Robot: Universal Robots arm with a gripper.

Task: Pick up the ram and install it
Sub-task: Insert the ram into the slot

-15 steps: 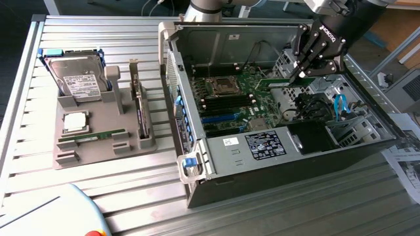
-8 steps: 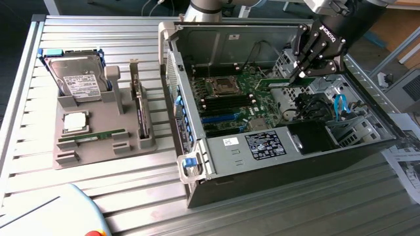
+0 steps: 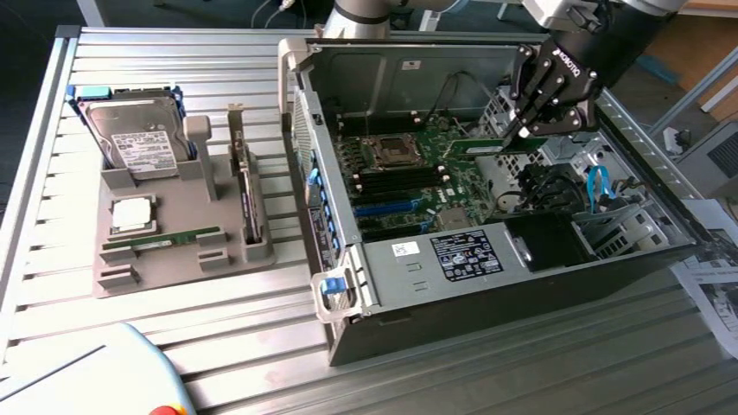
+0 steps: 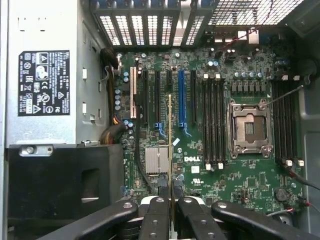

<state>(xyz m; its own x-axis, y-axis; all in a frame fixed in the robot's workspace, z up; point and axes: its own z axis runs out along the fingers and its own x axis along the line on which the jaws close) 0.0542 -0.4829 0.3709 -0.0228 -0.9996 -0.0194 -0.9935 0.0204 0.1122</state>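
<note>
My gripper (image 3: 518, 138) hangs inside the open computer case (image 3: 346, 285), over the motherboard (image 3: 406, 192). It is shut on the ram (image 3: 475, 146), a thin green stick that juts from the fingertips towards the exterior view's left. In the wrist view the ram (image 4: 170, 135) shows edge-on as a thin line running out from between the black fingers (image 4: 156, 215) of my gripper (image 4: 170, 194). It hangs above the board, between the white and blue card slots. The long black memory slots (image 4: 213, 125) lie beside the processor socket (image 4: 249, 127), apart from the stick.
A grey holder (image 3: 219, 194) on the slatted table at the exterior view's left carries a silver hard drive (image 3: 138, 138), a square processor chip (image 3: 133, 213) and another green stick (image 3: 162, 241). Case walls, the power supply (image 4: 42, 82) and blue cables (image 3: 597, 186) surround the board.
</note>
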